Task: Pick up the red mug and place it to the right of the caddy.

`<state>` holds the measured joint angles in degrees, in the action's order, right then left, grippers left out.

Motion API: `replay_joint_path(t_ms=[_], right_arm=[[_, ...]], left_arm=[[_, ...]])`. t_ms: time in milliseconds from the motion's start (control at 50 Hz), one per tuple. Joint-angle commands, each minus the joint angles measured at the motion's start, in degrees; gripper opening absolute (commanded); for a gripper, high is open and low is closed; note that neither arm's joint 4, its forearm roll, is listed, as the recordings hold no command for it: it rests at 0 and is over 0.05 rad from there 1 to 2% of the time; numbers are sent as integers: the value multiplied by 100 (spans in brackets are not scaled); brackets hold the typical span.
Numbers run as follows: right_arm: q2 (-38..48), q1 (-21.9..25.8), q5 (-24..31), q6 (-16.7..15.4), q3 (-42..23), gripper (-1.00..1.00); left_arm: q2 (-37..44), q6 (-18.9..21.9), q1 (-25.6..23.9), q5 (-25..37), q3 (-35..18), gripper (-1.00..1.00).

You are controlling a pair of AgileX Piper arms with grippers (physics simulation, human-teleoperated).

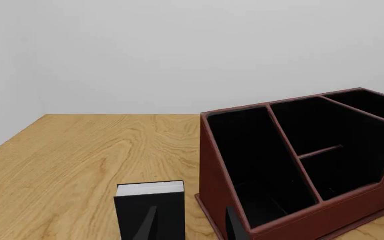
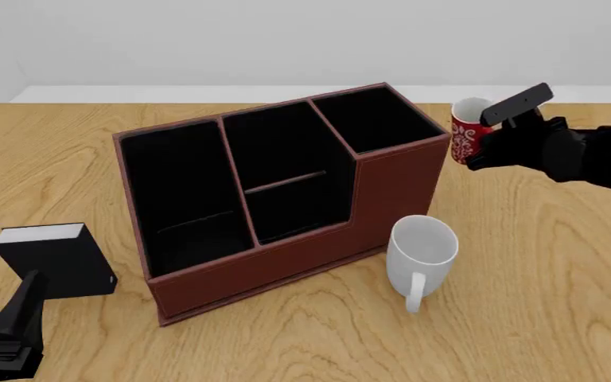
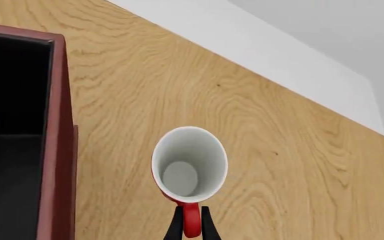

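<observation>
The red mug [image 2: 465,135] with white markings is just right of the caddy's back right corner, and from above the red mug [image 3: 189,165] shows its white inside. My right gripper [image 2: 483,143] is shut on its red handle, the thin black fingers [image 3: 176,226] pinching the handle on both sides. I cannot tell whether the mug touches the table. The reddish-brown caddy [image 2: 274,267] with black compartments fills the table's middle; the caddy [image 1: 292,222] is also close in the left wrist view. My left gripper [image 2: 13,318] stands open near the front left, empty.
A plain white mug [image 2: 422,248] stands in front of the caddy's right end, handle toward me. A small black book-like box [image 2: 56,259] sits left of the caddy, right ahead of the left gripper [image 1: 192,229]. A white wall backs the table.
</observation>
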<state>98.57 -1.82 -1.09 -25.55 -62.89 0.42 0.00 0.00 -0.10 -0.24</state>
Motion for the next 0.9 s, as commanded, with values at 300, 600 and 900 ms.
replay_joint_path(t_ms=[300, 600, 900], right_arm=[[501, 138, -113, 48, -182, -100], [620, 273, -81, 39, -236, -100], [738, 264, -151, 50, -219, -100]], left_arm=[[0, 0, 0, 0, 0, 100], [0, 0, 0, 0, 0, 100], [0, 0, 0, 0, 0, 100]])
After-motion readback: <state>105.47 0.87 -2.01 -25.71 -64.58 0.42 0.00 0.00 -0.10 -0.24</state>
